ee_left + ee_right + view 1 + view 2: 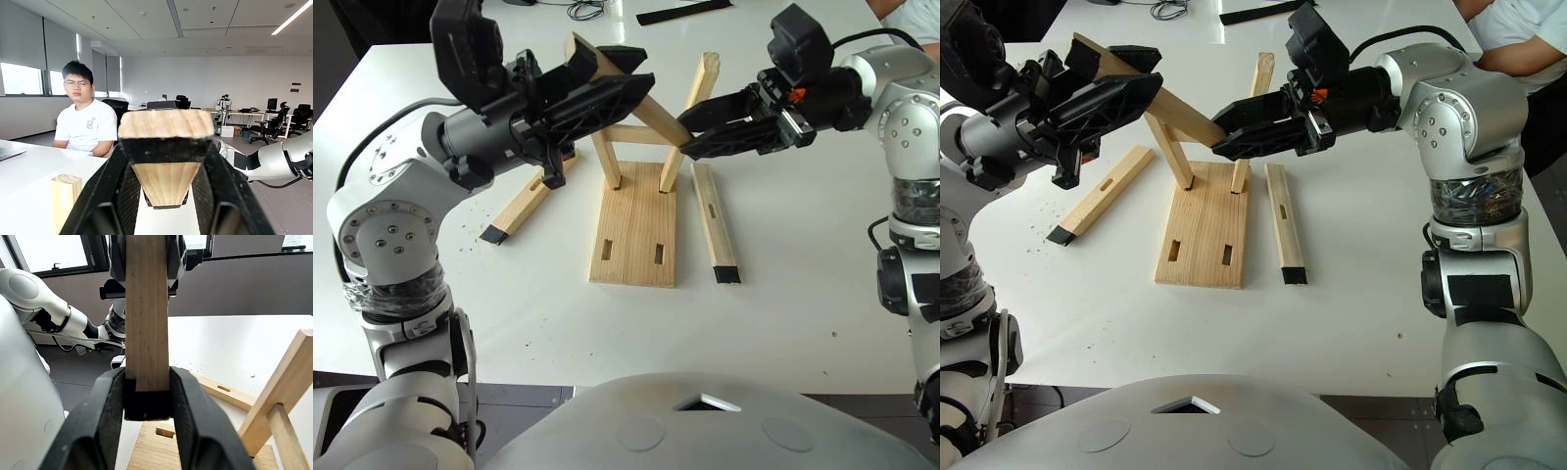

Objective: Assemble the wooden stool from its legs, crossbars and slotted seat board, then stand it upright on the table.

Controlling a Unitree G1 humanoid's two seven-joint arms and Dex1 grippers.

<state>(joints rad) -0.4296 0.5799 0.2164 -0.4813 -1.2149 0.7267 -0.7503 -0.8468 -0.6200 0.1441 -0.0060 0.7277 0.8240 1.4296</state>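
Left gripper [641, 70] and right gripper [688, 137] both clamp one crossbar [654, 111], which slants in the air above the seat board [633, 230]. Its long axis runs gripper to gripper. The empty slots [607, 249] lie below, nearer the robot.

Seat board [633, 247] on table [803, 323], leg [715, 220] at right
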